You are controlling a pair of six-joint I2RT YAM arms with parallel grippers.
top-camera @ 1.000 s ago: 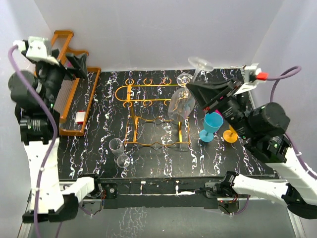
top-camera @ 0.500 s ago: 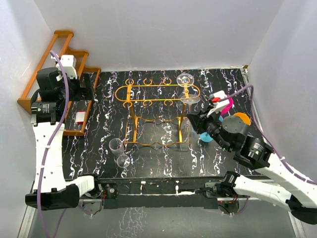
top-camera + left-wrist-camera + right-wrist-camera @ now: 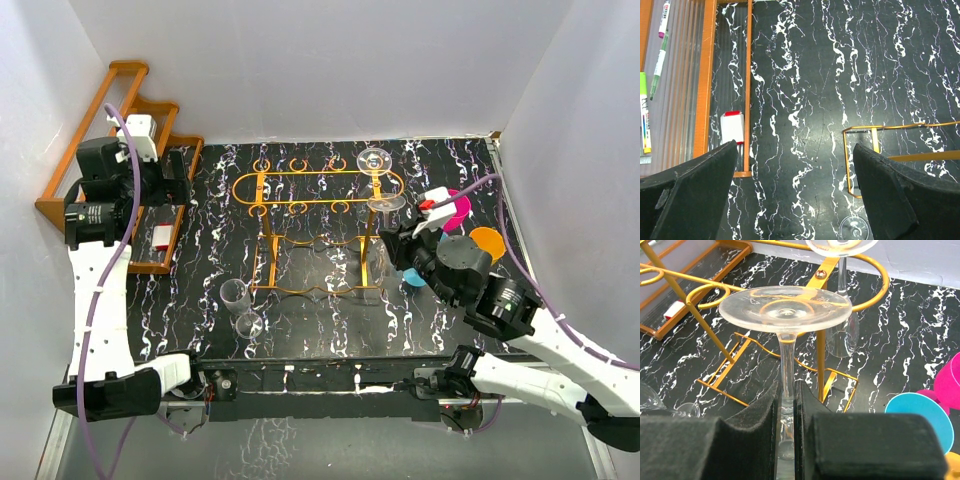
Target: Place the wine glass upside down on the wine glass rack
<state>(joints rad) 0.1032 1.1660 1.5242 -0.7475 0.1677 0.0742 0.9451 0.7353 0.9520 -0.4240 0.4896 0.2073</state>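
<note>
The wine glass rack (image 3: 300, 190) is a gold wire stand in the middle of the table, also in the right wrist view (image 3: 700, 292). A clear wine glass (image 3: 785, 307) is upside down, foot up, at the rack's right end (image 3: 385, 202). My right gripper (image 3: 787, 405) is shut on its stem; its bowl is hidden below the fingers. I cannot tell whether the stem sits in a loop. A second glass (image 3: 842, 335) hangs upside down from the frame just behind. My left gripper (image 3: 795, 200) is open and holds nothing, high over the table's left side (image 3: 165, 180).
An orange wooden rack (image 3: 130, 110) with pens and a white red-capped item (image 3: 732, 127) stands at the left. A clear wine glass (image 3: 248, 324) stands front left. Blue (image 3: 415, 275), pink (image 3: 455, 208) and orange (image 3: 488, 240) plastic glasses are under my right arm.
My right arm has come down and in, turning the tilted glass foot-up at the rack's right end. My left arm has drawn back lower over the wooden rack.
</note>
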